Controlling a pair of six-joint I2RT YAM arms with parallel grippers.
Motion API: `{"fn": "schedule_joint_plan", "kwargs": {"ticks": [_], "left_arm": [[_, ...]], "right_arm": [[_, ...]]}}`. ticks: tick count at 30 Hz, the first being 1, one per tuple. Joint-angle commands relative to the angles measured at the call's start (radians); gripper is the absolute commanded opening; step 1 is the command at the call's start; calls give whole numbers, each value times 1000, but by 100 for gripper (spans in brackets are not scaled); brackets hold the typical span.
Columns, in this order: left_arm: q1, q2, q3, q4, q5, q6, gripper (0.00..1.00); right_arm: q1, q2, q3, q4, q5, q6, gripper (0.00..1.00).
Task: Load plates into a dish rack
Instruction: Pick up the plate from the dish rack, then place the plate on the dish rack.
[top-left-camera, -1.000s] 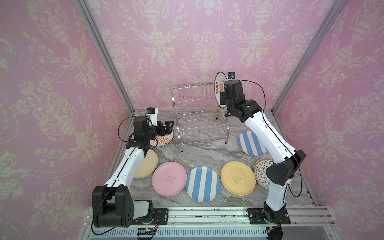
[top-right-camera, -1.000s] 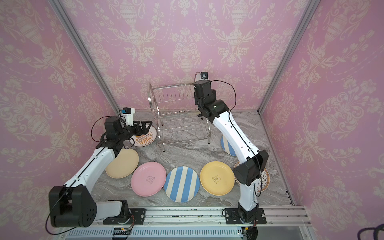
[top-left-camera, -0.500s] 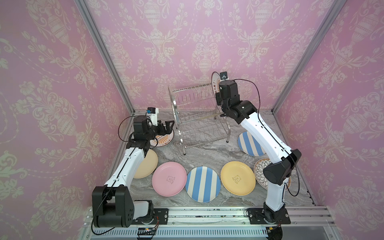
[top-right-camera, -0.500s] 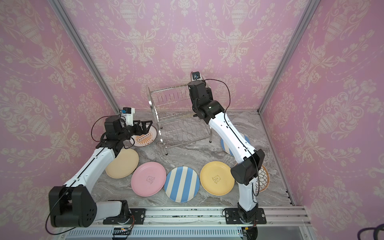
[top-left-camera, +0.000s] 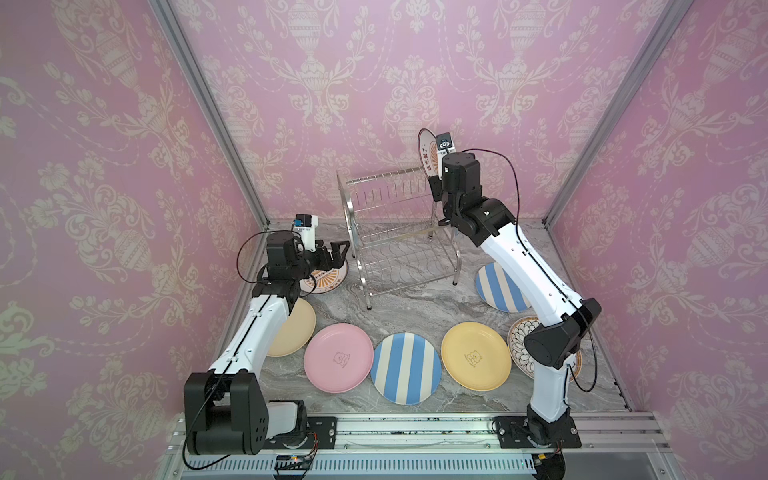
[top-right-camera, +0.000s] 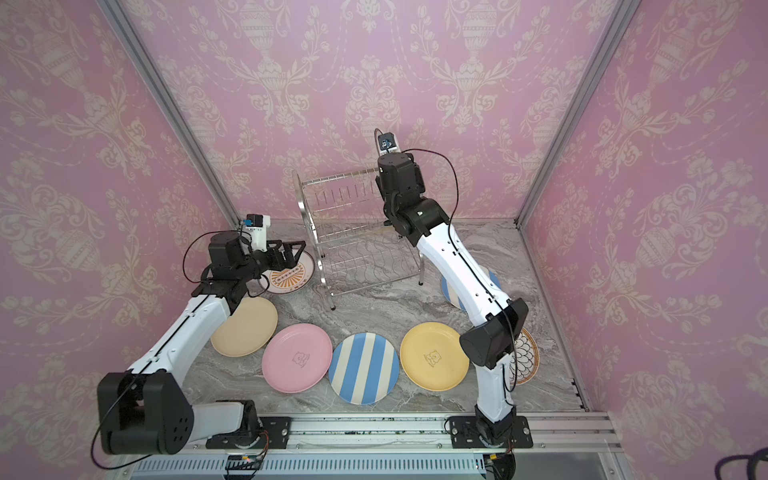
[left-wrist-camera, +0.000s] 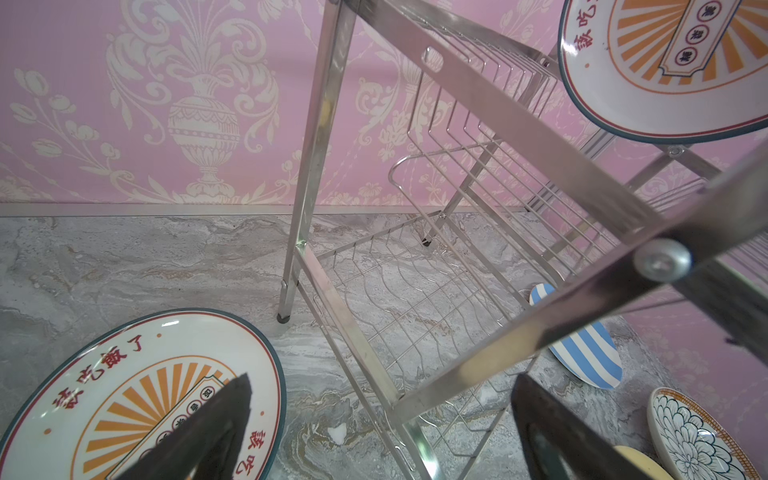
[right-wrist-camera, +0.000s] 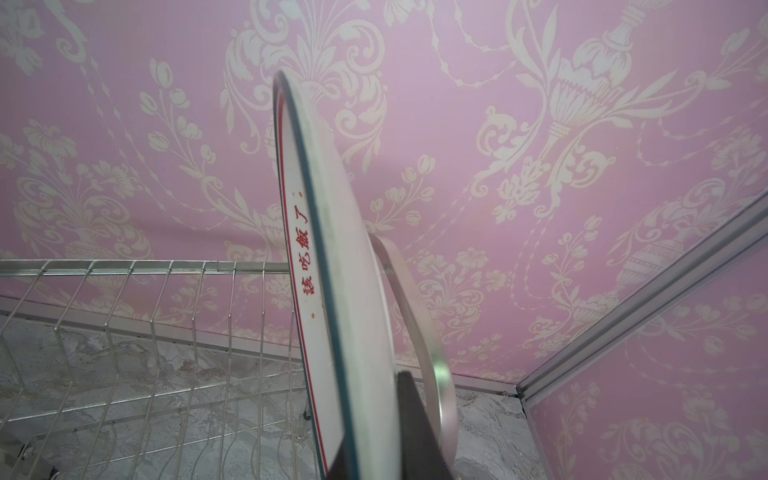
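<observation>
The chrome dish rack (top-left-camera: 399, 232) stands at the back middle, its top leaning left. My right gripper (right-wrist-camera: 374, 457) is shut on the rim of a white sunburst plate (right-wrist-camera: 332, 257). It holds the plate (top-left-camera: 428, 153) upright on edge over the right end of the upper shelf. My left gripper (left-wrist-camera: 378, 415) is open beside the rack's left frame (left-wrist-camera: 498, 332), with a frame bar crossing between its fingers. It hovers over a second sunburst plate (top-left-camera: 328, 278) lying flat. On the table lie cream (top-left-camera: 293, 332), pink (top-left-camera: 338, 357), striped (top-left-camera: 405, 368) and yellow (top-left-camera: 476, 355) plates.
Another striped plate (top-left-camera: 498, 286) and a black-petal plate (top-left-camera: 519, 336) lie by the right arm's base. Pink patterned walls close in the back and both sides. Marble table (top-left-camera: 415, 299) shows between the rack and the front row of plates.
My right gripper has lifted the sunburst plate up and a little left. The rack's top has leaned left and its front left leg has shifted. The left arm has not moved.
</observation>
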Motion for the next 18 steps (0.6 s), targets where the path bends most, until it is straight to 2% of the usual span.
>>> {"fn": "schedule_joint_plan", "kwargs": {"ticks": [1, 7, 18], "left_arm": [[7, -7, 29, 3, 10, 27, 99], [7, -4, 29, 12, 4, 23, 99], [7, 0, 27, 15, 4, 23, 99]], "right_arm": [[-33, -29, 17, 10, -60, 52, 0], [-52, -58, -58, 44, -62, 65, 0], [-64, -63, -87, 42, -76, 100, 0]]}}
